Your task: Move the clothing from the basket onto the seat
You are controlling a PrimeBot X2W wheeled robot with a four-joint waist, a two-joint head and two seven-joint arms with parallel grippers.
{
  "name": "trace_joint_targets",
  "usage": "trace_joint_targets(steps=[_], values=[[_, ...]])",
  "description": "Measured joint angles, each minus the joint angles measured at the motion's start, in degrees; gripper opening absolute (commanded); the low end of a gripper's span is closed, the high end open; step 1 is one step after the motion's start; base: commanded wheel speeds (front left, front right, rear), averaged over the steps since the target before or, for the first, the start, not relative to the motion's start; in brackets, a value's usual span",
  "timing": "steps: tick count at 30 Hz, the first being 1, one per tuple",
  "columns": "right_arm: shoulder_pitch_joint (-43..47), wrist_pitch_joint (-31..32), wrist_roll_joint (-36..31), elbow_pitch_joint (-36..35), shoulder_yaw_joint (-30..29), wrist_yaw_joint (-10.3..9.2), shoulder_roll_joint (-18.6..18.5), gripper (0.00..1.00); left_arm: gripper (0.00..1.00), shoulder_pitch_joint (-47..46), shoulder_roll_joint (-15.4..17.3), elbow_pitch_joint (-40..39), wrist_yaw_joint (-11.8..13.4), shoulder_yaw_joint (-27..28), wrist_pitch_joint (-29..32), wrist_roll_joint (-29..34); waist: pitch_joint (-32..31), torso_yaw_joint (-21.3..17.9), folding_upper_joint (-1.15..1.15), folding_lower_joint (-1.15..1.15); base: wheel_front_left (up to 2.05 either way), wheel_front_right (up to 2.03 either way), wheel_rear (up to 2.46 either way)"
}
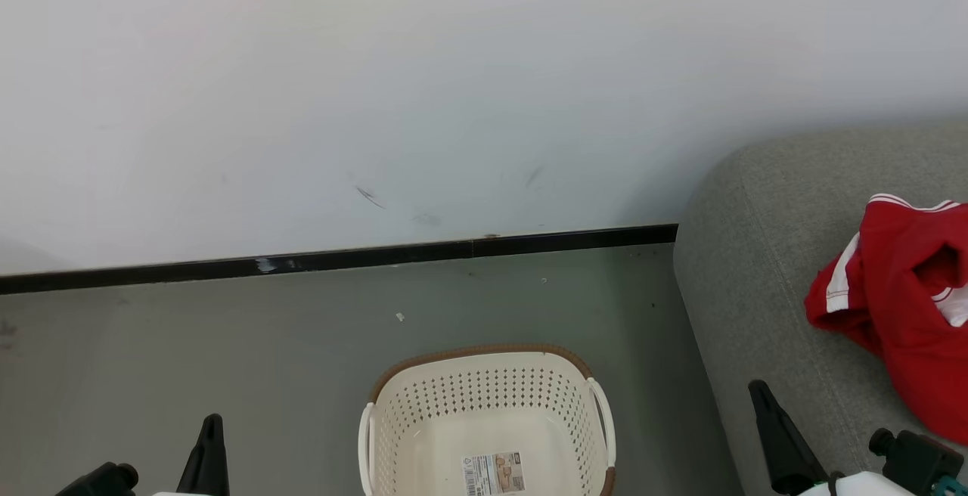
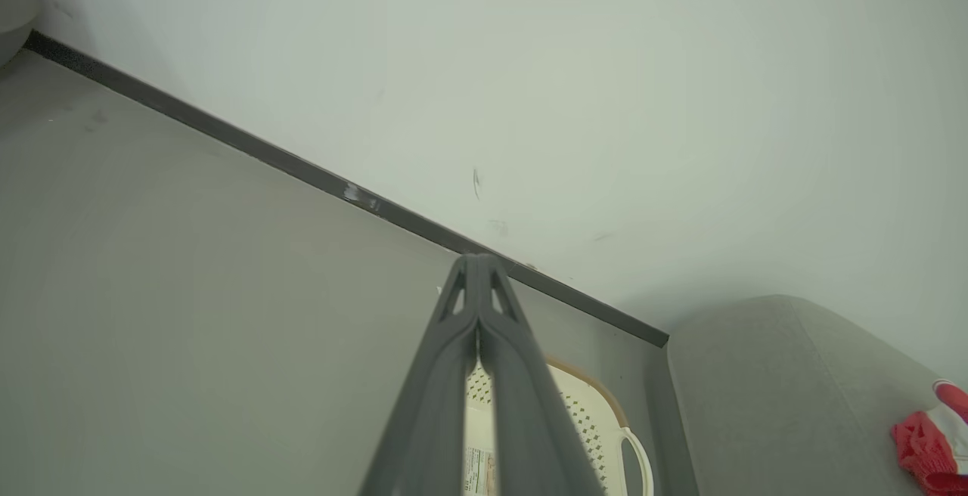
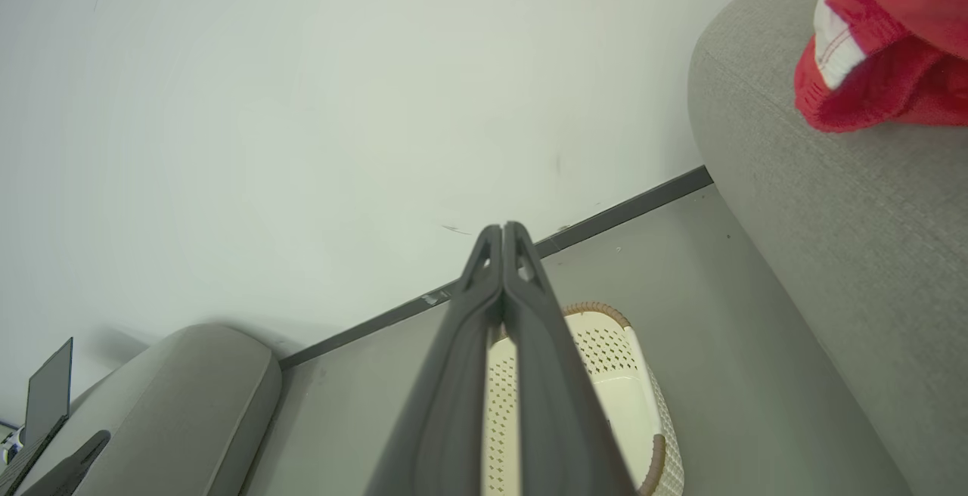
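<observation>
Clothing (image 1: 904,307) lay bunched in a red heap on the seat (image 1: 756,269) at scene right, off the floor (image 1: 189,345) and well apart from the basket (image 1: 484,394). Right gripper (image 3: 503,233) had fingers pressed together, nothing between them; in head view it sat over the near edge of the seat, with the heap just to its right and a bit farther away, not touching. Left gripper (image 2: 478,265) was also pressed together, holding nothing, low at near left over the floor, and the clothing was far across the scene to its right, past the basket. The heap's long axis ran roughly near-to-far along the seat, with white stripe trim showing at its far top and on its left side toward the basket. The basket stood upright on the floor between the two grippers, brown rim toward the wall (image 1: 454,88), white handles left and right, barcode label (image 1: 494,473) on its bottom; its near part was cut off by the frame edge, so its long axis was unclear.
</observation>
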Motion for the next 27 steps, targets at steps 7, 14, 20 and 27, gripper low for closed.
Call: trace_joint_targets(steps=[7, 14, 20, 27], values=[[-0.7, 1.3, 6.5, 1.0, -0.2, 0.0, -0.6, 0.0, 0.0, -0.1, -0.4, 0.1, -1.3, 1.0, 1.2, -4.5, -0.1, 0.1, 0.0, 0.1, 0.0, 0.0, 0.0], [-1.8, 2.8, 13.0, 2.0, -0.5, 0.0, -1.4, 0.0, 0.0, -1.2, -1.0, 0.3, -2.3, 2.0, 2.7, -8.9, -0.1, 0.3, 0.0, 0.09, 0.0, 0.0, 0.0], [-2.8, 3.6, 18.6, 3.0, -0.6, 0.0, -1.8, 0.0, 0.0, -1.2, -1.4, 0.7, -3.3, 2.9, 4.2, -12.6, 0.0, 0.4, 0.0, -0.05, 0.0, 0.0, 0.0], [-4.0, 4.7, 25.0, 4.0, -0.9, 0.0, -2.3, 0.0, 0.0, -2.4, -1.8, 1.1, -4.4, 3.9, 5.3, -17.0, 0.3, 0.5, 0.0, -0.23, 0.0, 0.0, 0.0]])
